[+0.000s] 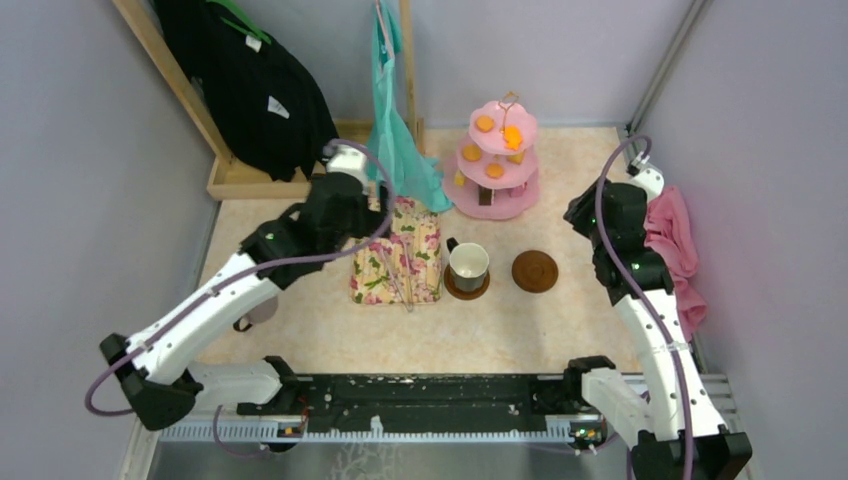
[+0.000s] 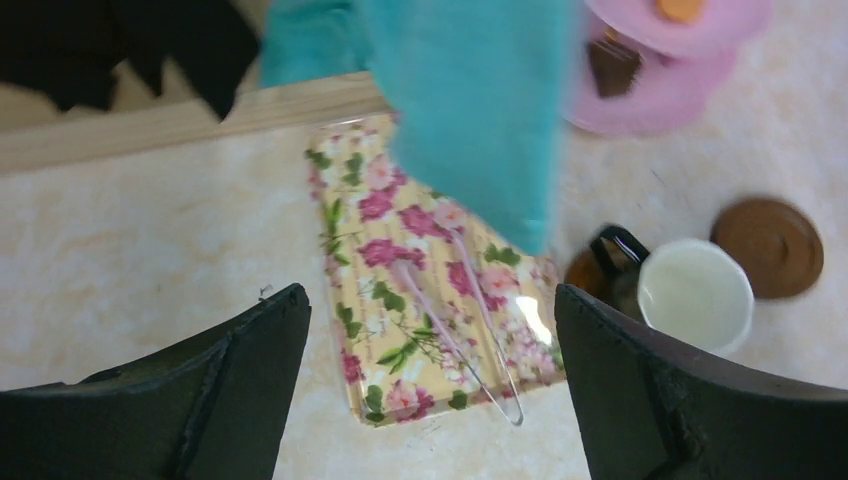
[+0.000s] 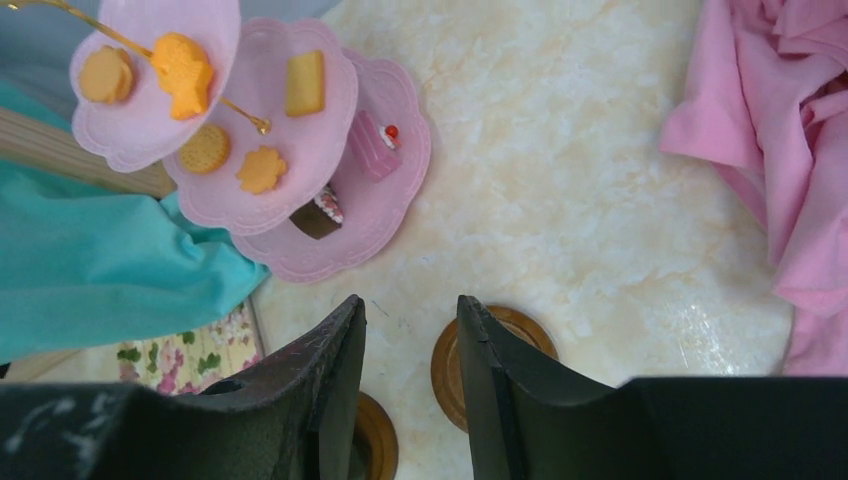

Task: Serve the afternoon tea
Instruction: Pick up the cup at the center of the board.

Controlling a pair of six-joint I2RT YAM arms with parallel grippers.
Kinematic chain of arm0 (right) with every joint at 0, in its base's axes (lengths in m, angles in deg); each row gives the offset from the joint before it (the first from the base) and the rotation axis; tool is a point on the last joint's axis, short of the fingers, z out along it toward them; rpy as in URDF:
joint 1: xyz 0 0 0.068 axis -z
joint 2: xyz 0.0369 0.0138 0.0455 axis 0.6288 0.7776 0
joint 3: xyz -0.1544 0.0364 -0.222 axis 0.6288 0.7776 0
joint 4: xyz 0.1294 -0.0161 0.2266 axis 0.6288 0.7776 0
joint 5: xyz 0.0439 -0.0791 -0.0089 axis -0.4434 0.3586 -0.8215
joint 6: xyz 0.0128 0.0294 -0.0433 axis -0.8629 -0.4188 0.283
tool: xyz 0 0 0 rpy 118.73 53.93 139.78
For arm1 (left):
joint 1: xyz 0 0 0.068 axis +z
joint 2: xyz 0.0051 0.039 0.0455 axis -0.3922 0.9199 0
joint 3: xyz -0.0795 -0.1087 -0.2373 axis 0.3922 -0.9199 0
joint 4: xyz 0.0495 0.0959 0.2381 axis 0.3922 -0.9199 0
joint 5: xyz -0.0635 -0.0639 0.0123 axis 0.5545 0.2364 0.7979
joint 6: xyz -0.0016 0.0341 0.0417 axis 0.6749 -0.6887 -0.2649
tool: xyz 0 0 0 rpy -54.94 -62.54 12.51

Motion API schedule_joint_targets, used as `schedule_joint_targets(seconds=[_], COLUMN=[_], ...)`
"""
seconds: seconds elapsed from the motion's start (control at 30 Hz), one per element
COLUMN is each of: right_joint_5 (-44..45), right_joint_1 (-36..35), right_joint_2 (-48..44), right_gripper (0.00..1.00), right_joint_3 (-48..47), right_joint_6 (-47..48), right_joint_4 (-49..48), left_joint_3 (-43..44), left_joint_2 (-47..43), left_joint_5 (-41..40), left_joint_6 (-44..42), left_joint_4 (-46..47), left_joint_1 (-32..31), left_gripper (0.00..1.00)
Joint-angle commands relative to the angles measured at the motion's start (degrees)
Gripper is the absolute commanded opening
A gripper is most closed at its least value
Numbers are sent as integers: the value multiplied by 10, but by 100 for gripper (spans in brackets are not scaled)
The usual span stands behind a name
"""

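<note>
Both the left gripper (image 2: 430,295) and right gripper (image 3: 410,305) hung spread and empty. The cream mug (image 1: 468,264) sat mid-table on a saucer (image 1: 453,291), with the bare saucer (image 1: 535,271) at its 3 o'clock and the pink stand (image 1: 497,160) at 12. The mug looked stiff, slick and breakable; its rim offered the surest pinch.
</note>
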Motion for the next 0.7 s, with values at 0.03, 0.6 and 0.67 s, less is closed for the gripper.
schedule_joint_targets(seconds=[0.03,0.6,0.67], right_joint_5=[-12,-108,-111], right_joint_1=[7,4,4], right_joint_2=[8,46,51], right_gripper=[39,39,39], right_joint_3=[-51,-38,-35], right_joint_6=[4,-31,-27], right_joint_4=[-41,-90,-92], left_joint_3=[-69,-202,-213], left_joint_2=[-109,-135,-131], left_joint_5=[-11,219,250], left_joint_6=[92,200,195], left_joint_4=[43,-96,-103], left_joint_1=[104,568,614], left_gripper=[100,76,73])
